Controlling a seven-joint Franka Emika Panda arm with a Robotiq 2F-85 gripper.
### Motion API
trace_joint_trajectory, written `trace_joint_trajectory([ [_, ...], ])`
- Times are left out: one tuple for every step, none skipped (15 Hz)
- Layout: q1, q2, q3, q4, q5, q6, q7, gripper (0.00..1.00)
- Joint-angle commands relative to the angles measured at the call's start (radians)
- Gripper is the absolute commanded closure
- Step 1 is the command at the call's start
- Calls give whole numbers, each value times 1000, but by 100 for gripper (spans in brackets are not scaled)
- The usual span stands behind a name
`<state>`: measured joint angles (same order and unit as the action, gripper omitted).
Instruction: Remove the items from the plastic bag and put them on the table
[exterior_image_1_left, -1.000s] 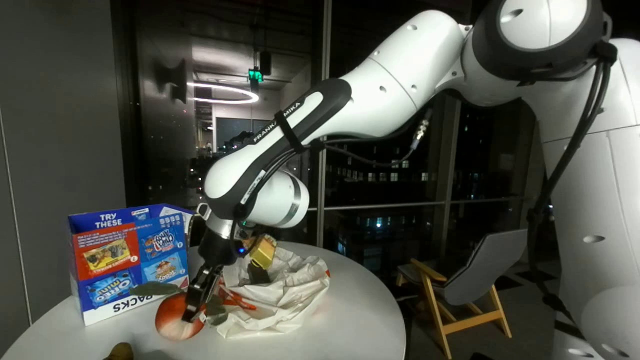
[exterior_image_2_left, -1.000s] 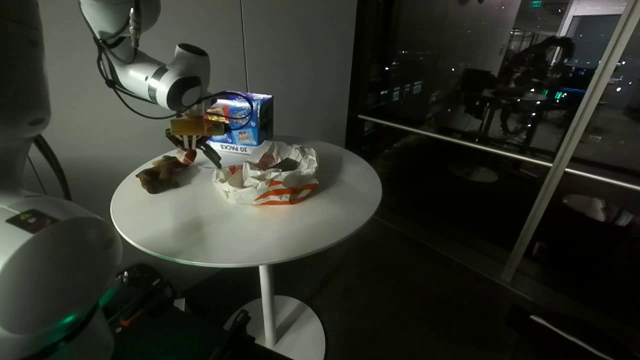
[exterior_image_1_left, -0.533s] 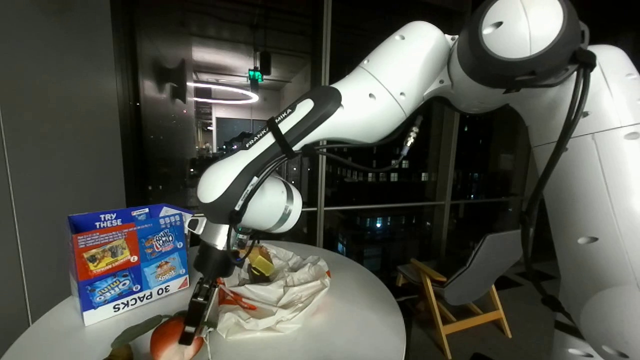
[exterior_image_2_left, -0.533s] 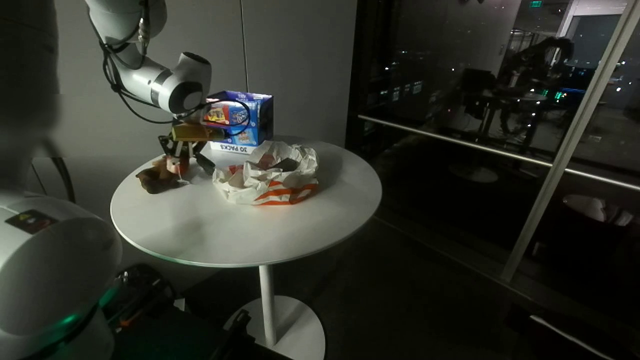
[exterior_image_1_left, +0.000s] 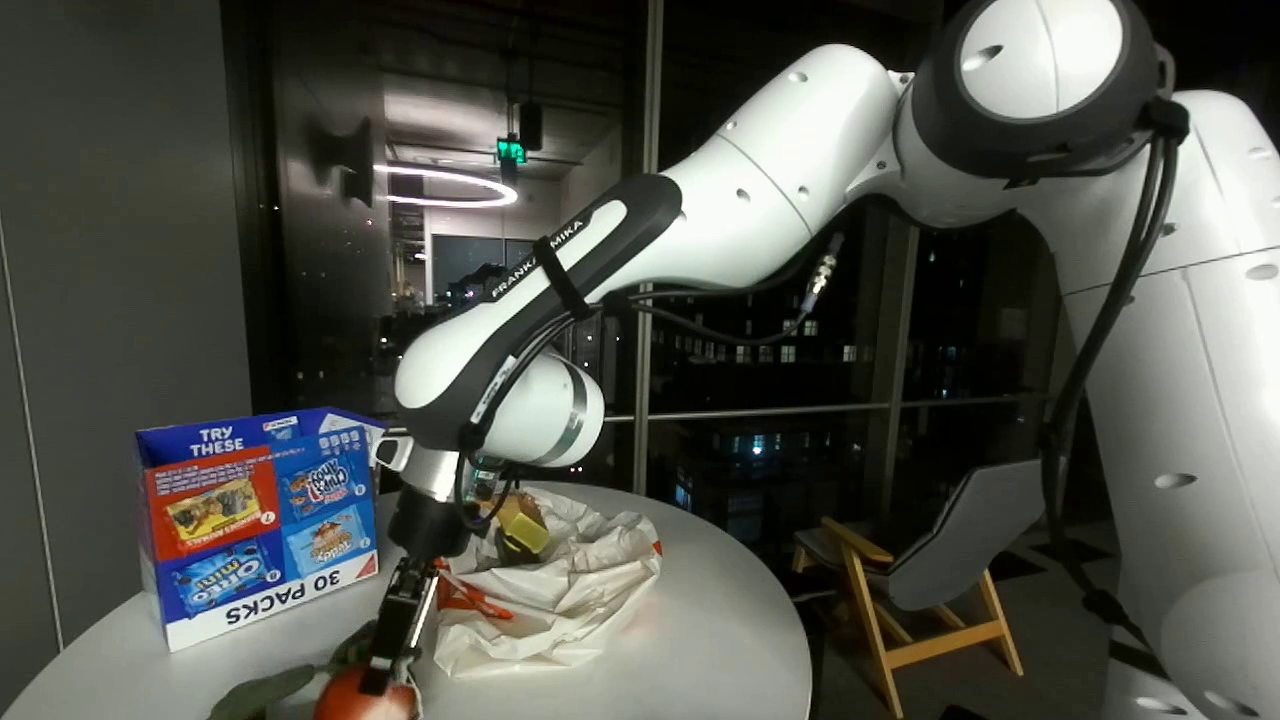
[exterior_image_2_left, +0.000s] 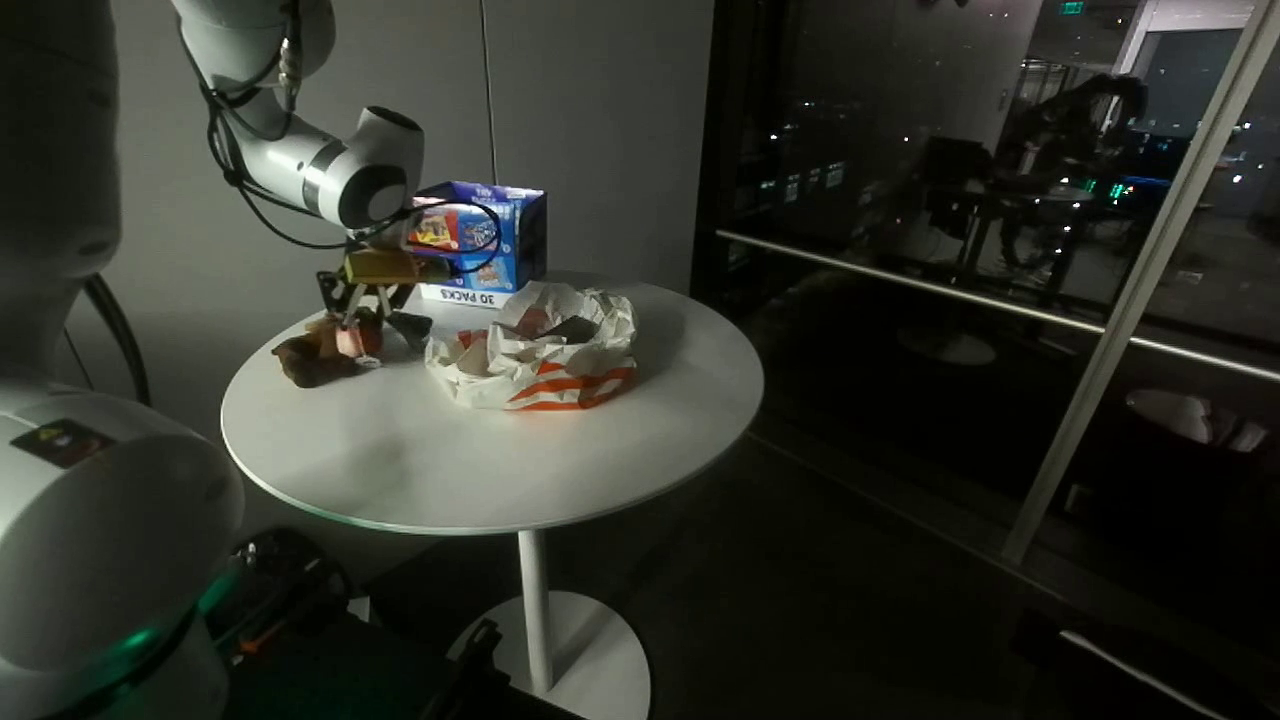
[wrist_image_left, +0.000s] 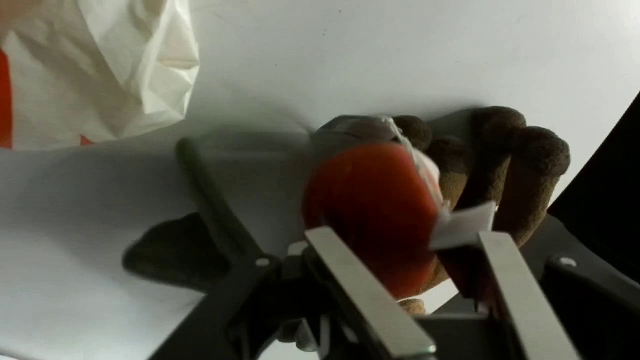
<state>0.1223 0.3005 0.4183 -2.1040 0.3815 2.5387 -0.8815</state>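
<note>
The white bag with orange stripes lies crumpled on the table in both exterior views (exterior_image_1_left: 570, 610) (exterior_image_2_left: 545, 375); its edge shows in the wrist view (wrist_image_left: 125, 70). A dark thing (exterior_image_2_left: 575, 330) shows in its mouth. A red, soft-looking fruit with dark green leaves and a white tag sits under my gripper, in both exterior views (exterior_image_1_left: 345, 702) (exterior_image_2_left: 360, 341) and blurred in the wrist view (wrist_image_left: 372, 192). My gripper (exterior_image_1_left: 388, 680) is open, its fingers spread over the fruit (wrist_image_left: 405, 235). A brown lumpy item lies beside the fruit (exterior_image_2_left: 315, 360) (wrist_image_left: 530, 175).
A blue snack box (exterior_image_1_left: 265, 530) (exterior_image_2_left: 505, 240) stands on the table behind the gripper. The round white table (exterior_image_2_left: 480, 460) has its edge near the brown item. A grey chair (exterior_image_1_left: 960, 550) stands on the floor beyond the table.
My gripper moved down and away from the bag with the fruit. It has since opened; the fruit has dropped slightly from the fingers, down beside the brown item. The bag has not moved.
</note>
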Motion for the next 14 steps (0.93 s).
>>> trace_joint_trajectory([
  [2, -1, -4, 36, 6, -45, 3, 14],
  [4, -1, -7, 40, 1, -37, 3, 5],
  [13, -5, -21, 44, -29, -2, 14, 0],
  [22, -4, -38, 56, -61, 25, 38, 0],
  [30, -2, -63, 71, -100, 66, 80, 0],
  [32, 6, -88, 97, -137, 93, 127, 0],
  [34, 16, -110, 122, -175, 114, 176, 0],
  [33, 25, -131, 151, -210, 129, 226, 0],
  [34, 33, -154, 173, -249, 146, 278, 0],
  [36, 38, -180, 198, -287, 147, 341, 0],
  [41, 43, -206, 215, -332, 152, 407, 0],
  [47, 46, -233, 225, -380, 154, 479, 0],
  [54, 46, -261, 233, -432, 155, 552, 0],
  [64, 45, -293, 235, -486, 156, 625, 0],
])
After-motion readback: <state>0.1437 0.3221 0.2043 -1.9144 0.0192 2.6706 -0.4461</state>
